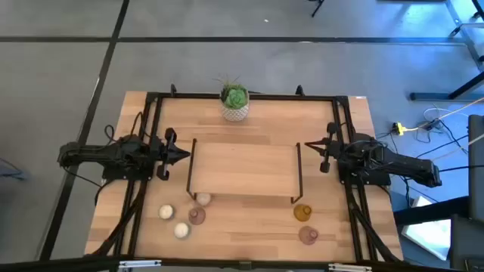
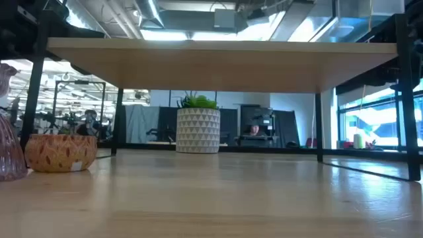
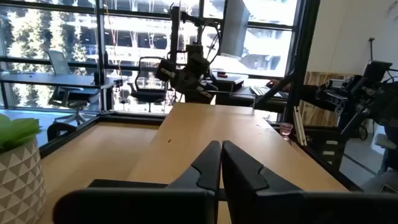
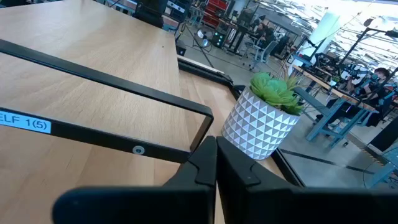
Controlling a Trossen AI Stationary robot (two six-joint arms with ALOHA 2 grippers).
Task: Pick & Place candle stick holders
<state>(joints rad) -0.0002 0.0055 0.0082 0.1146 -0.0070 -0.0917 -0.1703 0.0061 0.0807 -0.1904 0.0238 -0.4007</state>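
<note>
Six candle stick holders [image 1: 197, 216] are standing upright at the table's near edge; left gripper [image 1: 186, 154] and right gripper [image 1: 308, 146] are waiting, fingers together.

The only readable text is a white label [image 4: 23, 122] in the right wrist view, stuck on the black frame bar of the wooden shelf [image 4: 93, 37]. Cut by the edge, it reads "ELF 1(5)".

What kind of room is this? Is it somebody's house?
Probably not a house. It looks like a robot lab or workshop: two robot arms sit at a wooden table, office chairs stand behind, and a person sits among desks and equipment.
</note>
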